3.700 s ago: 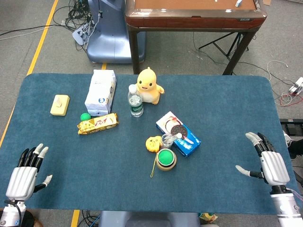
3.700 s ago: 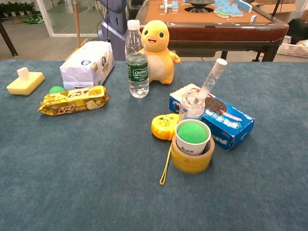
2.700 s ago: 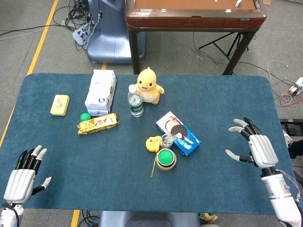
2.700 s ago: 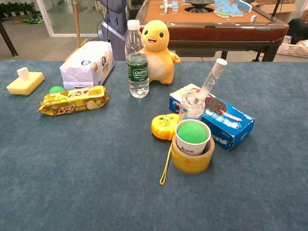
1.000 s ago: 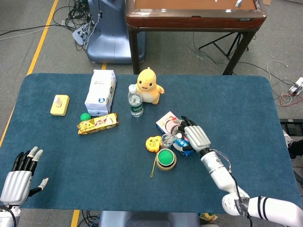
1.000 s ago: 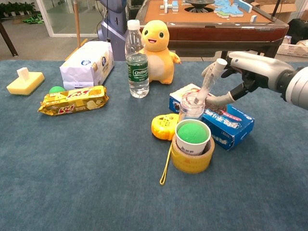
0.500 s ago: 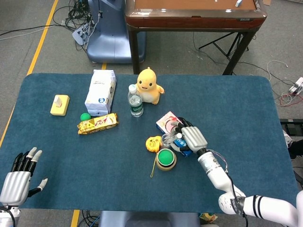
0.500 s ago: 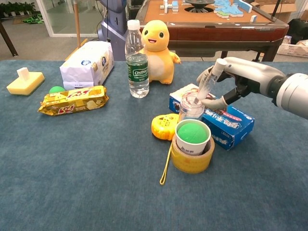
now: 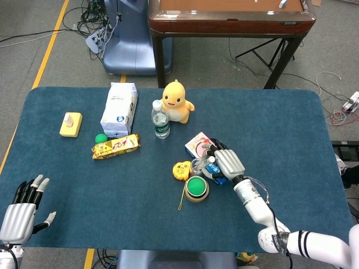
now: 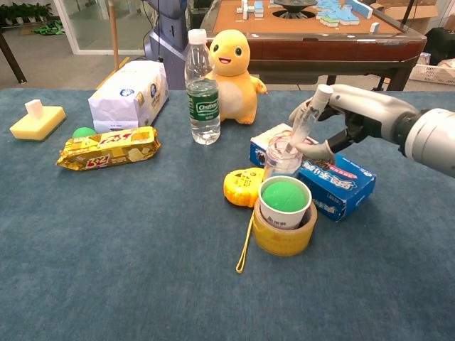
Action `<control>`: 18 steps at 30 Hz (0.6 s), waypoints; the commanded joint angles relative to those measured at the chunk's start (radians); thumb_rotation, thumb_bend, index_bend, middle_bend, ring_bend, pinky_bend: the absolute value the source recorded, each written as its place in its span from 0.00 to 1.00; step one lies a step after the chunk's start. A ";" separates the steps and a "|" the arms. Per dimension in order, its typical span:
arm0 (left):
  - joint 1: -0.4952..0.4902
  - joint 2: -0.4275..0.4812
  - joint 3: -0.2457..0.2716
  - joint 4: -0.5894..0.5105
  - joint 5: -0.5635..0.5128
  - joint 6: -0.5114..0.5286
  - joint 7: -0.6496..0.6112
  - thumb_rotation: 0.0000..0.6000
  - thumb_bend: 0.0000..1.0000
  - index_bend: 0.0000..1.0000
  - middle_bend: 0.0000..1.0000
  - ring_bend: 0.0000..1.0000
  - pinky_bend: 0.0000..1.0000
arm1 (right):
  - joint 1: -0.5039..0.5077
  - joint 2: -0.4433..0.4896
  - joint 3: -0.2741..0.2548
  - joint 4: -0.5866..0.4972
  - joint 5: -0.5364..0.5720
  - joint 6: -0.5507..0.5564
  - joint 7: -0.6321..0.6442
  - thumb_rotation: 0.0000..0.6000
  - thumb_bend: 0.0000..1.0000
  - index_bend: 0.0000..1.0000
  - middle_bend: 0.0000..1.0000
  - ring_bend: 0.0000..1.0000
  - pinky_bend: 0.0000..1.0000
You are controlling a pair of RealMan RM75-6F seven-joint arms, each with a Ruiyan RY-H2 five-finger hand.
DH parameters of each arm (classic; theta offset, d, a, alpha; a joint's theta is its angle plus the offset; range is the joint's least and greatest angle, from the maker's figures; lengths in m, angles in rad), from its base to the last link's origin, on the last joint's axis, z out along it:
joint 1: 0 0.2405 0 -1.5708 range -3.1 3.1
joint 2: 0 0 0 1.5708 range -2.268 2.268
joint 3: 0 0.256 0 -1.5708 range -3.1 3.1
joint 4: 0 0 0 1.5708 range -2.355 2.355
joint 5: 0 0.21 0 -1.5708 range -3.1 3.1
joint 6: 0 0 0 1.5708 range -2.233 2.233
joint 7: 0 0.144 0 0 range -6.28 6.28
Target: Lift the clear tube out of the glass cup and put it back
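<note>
Right hand (image 10: 348, 117) at center right of chest view, fingers wrapped round the clear tube (image 10: 304, 128) near its white cap, thumb under, gripping. Tube tilted, lower end inside the glass cup (image 10: 282, 158) at frame center. Cup just beside blue cookie box (image 10: 341, 186), behind green-topped paper cup (image 10: 284, 201) sitting in yellow tape roll (image 10: 284, 238). Left hand (image 9: 22, 207) at lower left corner of head view, fingers spread, holding nothing. Water bottle (image 10: 202, 89) and yellow duck toy (image 10: 237, 67) upper center.

Grey floor (image 9: 50, 33), yellow line (image 9: 47, 50), wooden table (image 9: 230, 17) behind
</note>
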 commanded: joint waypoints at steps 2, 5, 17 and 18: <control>0.002 0.000 0.000 0.001 -0.001 0.001 -0.003 1.00 0.27 0.00 0.00 0.00 0.00 | 0.000 -0.002 -0.003 0.005 -0.004 0.003 0.001 1.00 0.49 0.52 0.25 0.07 0.12; 0.002 0.000 0.001 0.003 -0.002 0.000 -0.005 1.00 0.27 0.00 0.00 0.00 0.00 | -0.003 -0.001 0.000 0.005 -0.004 0.010 0.004 1.00 0.52 0.53 0.26 0.08 0.11; 0.001 0.002 -0.003 0.000 0.000 0.002 -0.009 1.00 0.27 0.00 0.00 0.00 0.00 | -0.042 0.132 0.052 -0.156 -0.056 0.084 0.076 1.00 0.54 0.58 0.31 0.17 0.11; 0.001 0.002 -0.002 0.000 0.000 0.002 -0.009 1.00 0.27 0.00 0.00 0.00 0.00 | -0.049 0.151 0.056 -0.176 -0.059 0.090 0.086 1.00 0.54 0.59 0.32 0.18 0.11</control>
